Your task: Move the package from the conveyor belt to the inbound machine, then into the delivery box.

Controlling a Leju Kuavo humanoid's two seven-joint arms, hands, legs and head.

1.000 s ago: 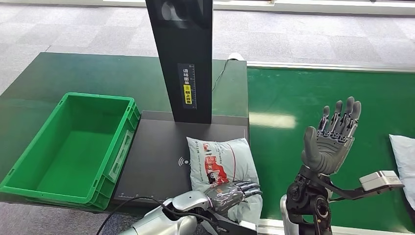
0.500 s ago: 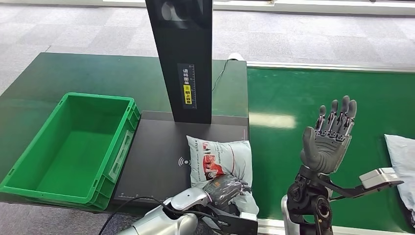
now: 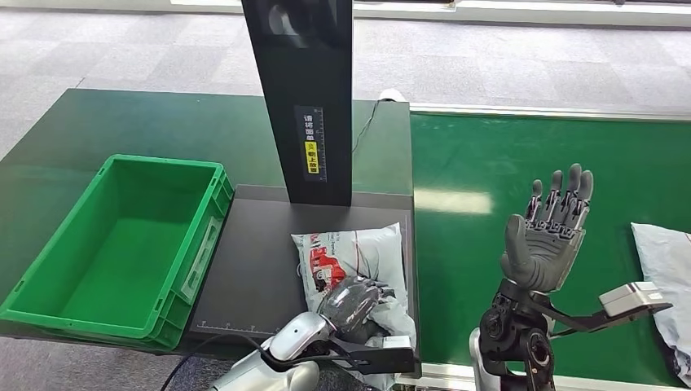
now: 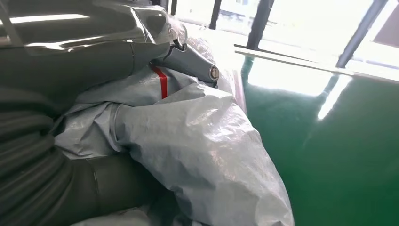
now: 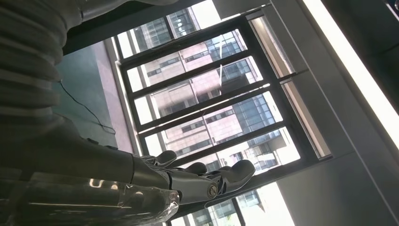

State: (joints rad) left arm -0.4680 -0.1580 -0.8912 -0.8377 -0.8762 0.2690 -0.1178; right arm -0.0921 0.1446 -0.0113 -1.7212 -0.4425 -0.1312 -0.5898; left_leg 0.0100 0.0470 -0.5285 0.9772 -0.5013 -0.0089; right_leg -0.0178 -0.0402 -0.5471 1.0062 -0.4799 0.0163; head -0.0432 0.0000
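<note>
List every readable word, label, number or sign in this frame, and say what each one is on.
Black scanner column: a vertical label with white characters and a yellow patch, too small to read.
Package: red and black printing, too crumpled and blurred to read.
Dark machine platform: ruler-like ticks along its near edge, numbers not legible.
Nothing can be quoted.

The package is lying on the scanner plate, in front of the upright post. The crate is sitting left of the plate; the belt is lying to its right, carrying another parcel at its far right.
</note>
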